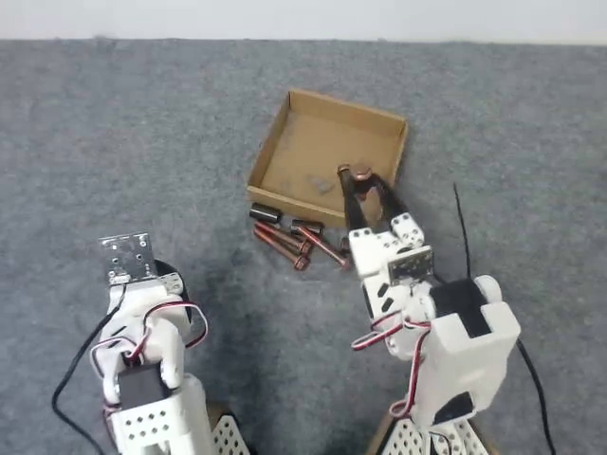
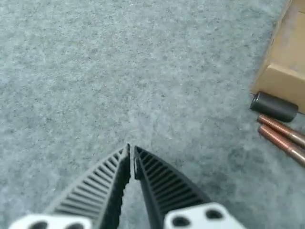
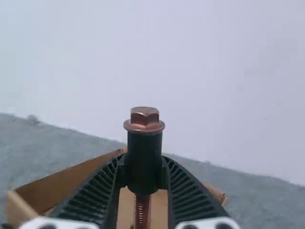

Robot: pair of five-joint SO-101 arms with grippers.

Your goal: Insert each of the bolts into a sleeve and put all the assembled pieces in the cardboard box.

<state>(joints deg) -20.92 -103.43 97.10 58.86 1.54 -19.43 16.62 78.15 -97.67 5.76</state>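
My right gripper (image 3: 143, 168) is shut on a black sleeve (image 3: 143, 155) with a copper bolt (image 3: 144, 119) through it, held upright with the hex head on top. In the high view this gripper (image 1: 368, 195) and the assembled piece (image 1: 359, 174) hang over the near right part of the cardboard box (image 1: 271, 142). Loose copper bolts (image 1: 284, 245) and a black sleeve (image 1: 266, 214) lie on the carpet just in front of the box. My left gripper (image 2: 132, 156) is shut and empty over bare carpet, well left of a sleeve (image 2: 274, 106) and two bolts (image 2: 282, 130).
Grey carpet covers the whole floor, and a pale wall stands behind the box. The left arm (image 1: 142, 322) sits at the lower left, the right arm's body (image 1: 455, 351) at the lower right. A black cable (image 1: 463, 227) runs beside the right arm.
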